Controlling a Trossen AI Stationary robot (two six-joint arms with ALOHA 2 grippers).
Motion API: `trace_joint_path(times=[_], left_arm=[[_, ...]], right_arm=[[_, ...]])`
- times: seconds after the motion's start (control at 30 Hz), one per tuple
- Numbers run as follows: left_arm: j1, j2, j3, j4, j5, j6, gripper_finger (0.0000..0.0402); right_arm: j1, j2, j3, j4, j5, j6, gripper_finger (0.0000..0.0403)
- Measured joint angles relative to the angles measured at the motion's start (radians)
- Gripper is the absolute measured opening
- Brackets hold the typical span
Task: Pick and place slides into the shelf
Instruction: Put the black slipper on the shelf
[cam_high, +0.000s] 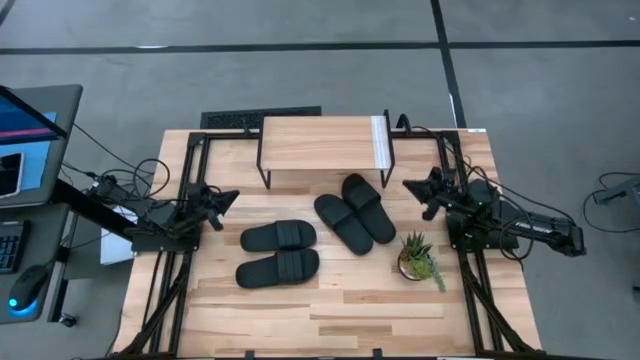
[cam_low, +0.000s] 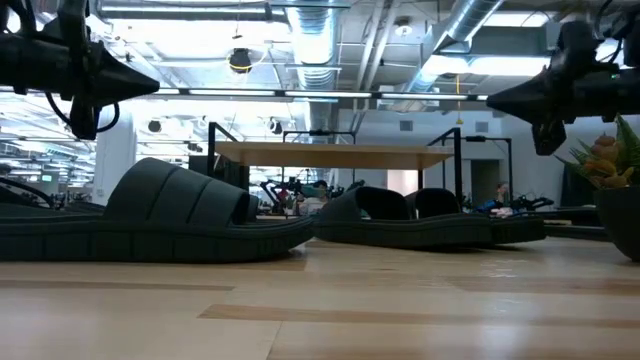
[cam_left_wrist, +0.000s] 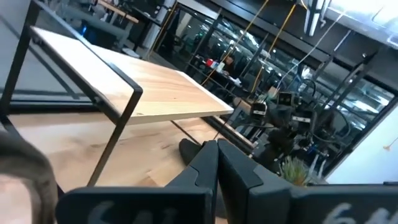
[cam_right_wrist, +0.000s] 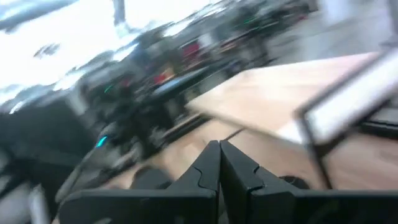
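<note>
Nearest the front edge: two matte black rubbery slides (cam_high: 279, 252) with ribbed straps and oval soles, lying side by side crosswise, well short of the shelf (cam_high: 322, 145), plus a spiky little potted plant (cam_high: 418, 258) off to their right. Closer to the shelf, another pair of slides (cam_high: 354, 211), angled, toes just under its front edge, below that pale wood plank on thin black legs with the white strip. Flanking it all, left gripper (cam_high: 230, 199) and right gripper (cam_high: 408, 185), both pinched closed, holding nothing.
</note>
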Motion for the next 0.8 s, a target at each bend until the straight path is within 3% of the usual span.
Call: trace_joint_path(times=[0.2, 0.43, 0.63, 0.8], left_arm=[[0.0, 0.001, -0.016, -0.001, 0.018, -0.089, 0.0], [0.0, 0.005, -0.019, 0.02, 0.206, -0.092, 0.0], [0.0, 0.005, -0.019, 0.02, 0.248, 0.081, 0.0], [0.0, 0.004, -0.019, 0.029, 0.241, 0.119, 0.0]], right_arm=[[-0.012, 0.0, 0.0, -0.008, 0.025, 0.171, 0.0], [-0.037, 0.0, 0.0, 0.044, 0.008, 0.225, 0.0], [-0.035, 0.0, 0.0, 0.179, -0.144, 0.219, 0.0], [-0.036, 0.0, 0.0, 0.433, -0.088, 0.168, 0.0]])
